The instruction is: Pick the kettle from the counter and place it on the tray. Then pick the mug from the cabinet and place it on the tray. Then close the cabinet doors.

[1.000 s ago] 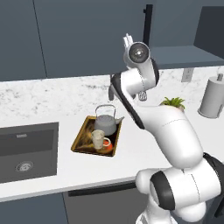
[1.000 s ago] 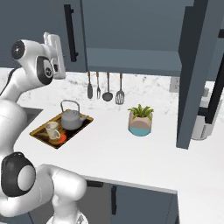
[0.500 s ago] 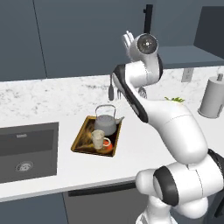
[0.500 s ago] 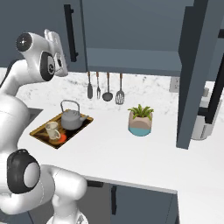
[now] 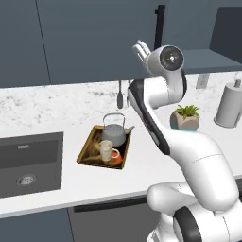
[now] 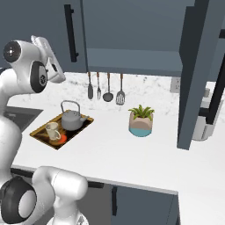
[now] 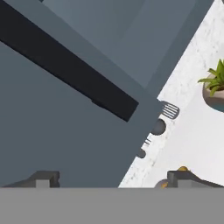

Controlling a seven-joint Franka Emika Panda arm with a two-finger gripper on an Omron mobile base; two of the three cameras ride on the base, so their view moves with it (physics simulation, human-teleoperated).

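Kettle and mug on the tray, gripper raised at the left cabinet door.

The kettle (image 5: pixel 114 135) and mug (image 5: pixel 107 151) sit together in the tray (image 5: pixel 87 149) near the wall, beside the sink (image 5: pixel 28 163). The gripper (image 7: pixel 113 178) faces the door (image 7: pixel 65 127) below its black handle (image 7: pixel 70 72), jaws spread apart and empty. The right door (image 6: pixel 195 79) stands swung out.

Slate-blue cabinet door (image 7: pixel 65 127) close ahead, crossed diagonally by its long black bar handle (image 7: pixel 65 68). Past the door's edge, hanging utensils (image 7: pixel 168 111) against white speckled counter (image 7: pixel 192 131). Potted plant (image 7: pixel 214 87) at the right edge. Fingertips (image 7: pixel 43 178) spread wide apart, holding nothing.
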